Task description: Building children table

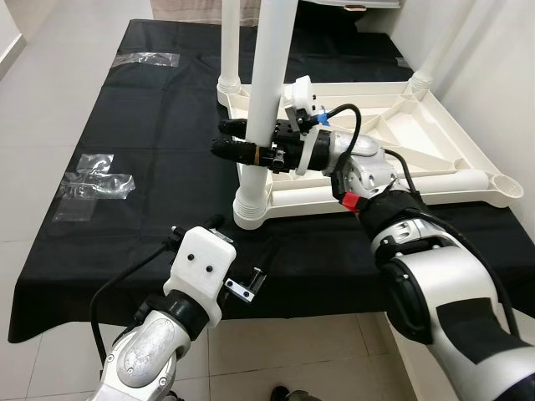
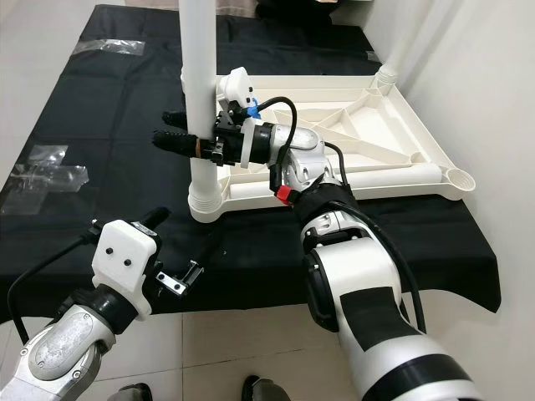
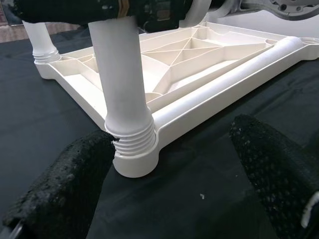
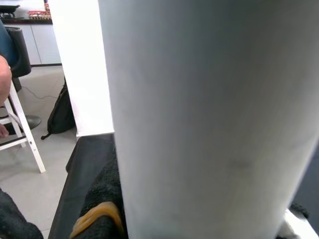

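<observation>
A black cloth (image 1: 125, 251) covers the counter, strips of clear tape stuck on it. Pale floor tiles (image 1: 42, 100) surround it, a white wall (image 1: 485, 58) alongside.

Bright, even indoor light; sharp overall; soft shadows

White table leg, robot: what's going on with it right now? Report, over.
Right gripper shut on near leg, upright in upturned tabletop corner socket. Left gripper open, hovering before that socket. Clear tape off left, nothing blocking.
</observation>
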You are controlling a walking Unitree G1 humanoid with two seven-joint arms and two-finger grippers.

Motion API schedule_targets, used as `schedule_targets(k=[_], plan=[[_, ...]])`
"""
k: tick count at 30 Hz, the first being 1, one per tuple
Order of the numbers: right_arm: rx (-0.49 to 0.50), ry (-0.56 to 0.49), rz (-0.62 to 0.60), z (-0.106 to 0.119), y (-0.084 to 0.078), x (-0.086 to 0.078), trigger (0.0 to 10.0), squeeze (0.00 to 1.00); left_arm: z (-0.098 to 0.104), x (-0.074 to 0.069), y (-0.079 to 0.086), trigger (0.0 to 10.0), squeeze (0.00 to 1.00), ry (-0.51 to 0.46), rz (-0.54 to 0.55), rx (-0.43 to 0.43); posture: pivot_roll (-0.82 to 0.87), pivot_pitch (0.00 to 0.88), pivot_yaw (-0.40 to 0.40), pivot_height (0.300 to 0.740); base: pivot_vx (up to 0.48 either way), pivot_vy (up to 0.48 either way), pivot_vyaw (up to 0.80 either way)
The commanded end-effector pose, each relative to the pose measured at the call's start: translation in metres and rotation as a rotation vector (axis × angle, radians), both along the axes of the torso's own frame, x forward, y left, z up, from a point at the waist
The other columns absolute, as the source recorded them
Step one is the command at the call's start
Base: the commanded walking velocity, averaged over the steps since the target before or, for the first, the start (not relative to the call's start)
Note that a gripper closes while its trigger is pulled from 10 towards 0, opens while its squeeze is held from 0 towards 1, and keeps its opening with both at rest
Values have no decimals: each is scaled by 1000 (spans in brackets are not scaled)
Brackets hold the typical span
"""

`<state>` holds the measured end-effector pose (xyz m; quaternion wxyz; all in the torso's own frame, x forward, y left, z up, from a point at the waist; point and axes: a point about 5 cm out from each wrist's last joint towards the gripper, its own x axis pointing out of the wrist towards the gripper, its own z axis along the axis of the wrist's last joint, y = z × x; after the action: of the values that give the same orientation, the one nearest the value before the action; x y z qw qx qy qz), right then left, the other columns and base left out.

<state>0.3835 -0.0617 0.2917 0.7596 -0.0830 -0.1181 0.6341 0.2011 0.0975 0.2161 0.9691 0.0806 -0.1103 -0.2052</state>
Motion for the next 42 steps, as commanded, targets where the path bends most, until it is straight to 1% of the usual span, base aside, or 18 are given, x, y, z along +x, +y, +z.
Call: schedule_targets(k=[1,7,13,14,17,18,19,20,21,23,25,29,31,32,36,39,40,42], plan=[[-85,110,-38,-37,1,1,10000,0,1,-1,0,10000,0,-2,6,4,118,265,-125,740,0,0,0],[-64,105,-110,-40,-5,3,10000,0,3,2,4,10000,0,-17,14,17,118,265,-125,740,0,0,0],[-55,112,-131,-41,-6,4,10000,0,3,4,5,10000,0,-22,17,20,114,264,-122,740,0,0,0],[-38,112,-168,-41,-8,6,10000,0,4,5,6,10000,0,-26,19,21,113,264,-121,740,0,0,0],[-38,112,-168,-41,-8,6,10000,0,4,5,6,10000,0,-26,19,21,113,264,-121,740,0,0,0],[-3,138,-279,-43,-8,11,10000,0,4,6,7,10000,0,-27,21,22,114,262,-122,740,0,0,0],[-3,138,-279,-43,-8,11,10000,0,4,6,7,10000,0,-27,21,22,114,262,-122,740,0,0,0],[1,159,-341,-44,-7,14,10000,0,4,6,7,10000,0,-28,21,24,114,262,-122,740,0,0,0],[1,159,-341,-44,-7,14,10000,0,4,6,7,10000,0,-28,21,24,114,262,-122,740,0,0,0],[10,175,-424,-45,-5,17,10000,0,4,6,7,10000,0,-25,25,21,112,263,-122,740,0,0,0],[42,197,-504,-43,-6,21,10000,0,4,6,7,10000,0,-26,20,25,113,263,-123,740,0,0,0],[51,204,-530,-43,-6,22,10000,0,4,6,6,10000,0,-27,17,27,113,263,-123,740,0,0,0],[67,200,-575,-43,-8,23,10000,0,3,6,7,10000,0,-26,17,28,113,262,-121,740,0,0,0],[67,200,-575,-43,-8,23,10000,0,3,6,7,10000,0,-26,17,28,113,262,-121,740,0,0,0],[91,203,-721,-44,-14,28,10000,0,4,8,8,10000,0,-29,21,30,115,261,-121,740,0,0,0],[109,202,-766,-44,-16,29,10000,0,4,7,8,10000,0,-29,20,31,115,258,-121,740,0,0,0],[120,186,-823,-43,-18,30,10000,0,4,7,8,10000,0,-29,19,32,116,256,-120,740,0,0,0],[120,186,-823,-43,-18,30,10000,0,4,7,8,10000,0,-29,19,32,116,256,-120,740,0,0,0]])
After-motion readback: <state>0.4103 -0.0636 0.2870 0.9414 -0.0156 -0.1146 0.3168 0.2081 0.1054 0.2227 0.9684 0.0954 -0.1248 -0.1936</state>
